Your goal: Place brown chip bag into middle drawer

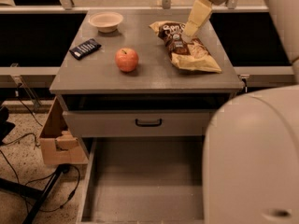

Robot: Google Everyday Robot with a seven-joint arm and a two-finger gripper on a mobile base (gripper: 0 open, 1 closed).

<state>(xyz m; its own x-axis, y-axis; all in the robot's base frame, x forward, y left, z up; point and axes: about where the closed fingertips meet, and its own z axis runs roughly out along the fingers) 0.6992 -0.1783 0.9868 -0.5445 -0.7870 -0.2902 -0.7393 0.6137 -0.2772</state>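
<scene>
The brown chip bag [187,48] lies flat on the right part of the grey cabinet top [145,76], its dark front with white script facing up. My gripper [195,18] hangs from the top of the view, tilted, well above the bag's far end. It holds nothing that I can see. The middle drawer [140,185] is pulled out below, a wide grey box with a bare floor. Its right side is hidden behind my arm.
A red apple [126,59], a dark blue packet [85,48] and a small white bowl [106,21] sit on the cabinet top. A drawer front with a black handle [148,122] is shut above the open drawer. A cardboard box [58,141] and cables are on the floor at the left. My arm's pale shell [254,157] fills the lower right.
</scene>
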